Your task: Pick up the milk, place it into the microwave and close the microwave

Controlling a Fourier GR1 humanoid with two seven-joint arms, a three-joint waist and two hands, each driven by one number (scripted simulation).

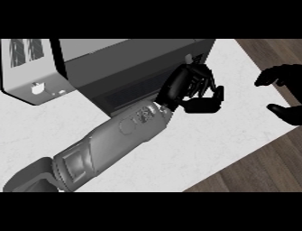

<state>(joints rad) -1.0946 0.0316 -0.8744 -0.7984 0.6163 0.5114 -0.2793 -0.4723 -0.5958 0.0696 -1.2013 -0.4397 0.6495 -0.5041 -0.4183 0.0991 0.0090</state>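
Grey microwave (133, 63) takes up the top of the view, and the left hand (192, 86) is right up against its dark face, near the box's right corner. Honestly I can't tell whether that hand is closed on something or just pressing the panel, since black on dark grey hides too much. The right hand (294, 100) hangs well off to the right of the left one, over the edge of the white bench (233, 128), with thumb and fingers spread apart and nothing between them.

Now the big question: where's the milk? I don't see it anywhere. It isn't on the bench around either hand and it isn't in the right hand. If it's here at all, it's either inside the microwave or hidden by the left hand, and I can't say which.

A lighter grey panel (30, 72) sits far to the left of the left hand. It might be the door swung open, but I'm not sure.

My read is that the pick-up and placing are probably done or nearly so, and closing the door is what's left. The left hand looks placed to deal with the microwave rather than to go fetch anything. Take that as a guess.
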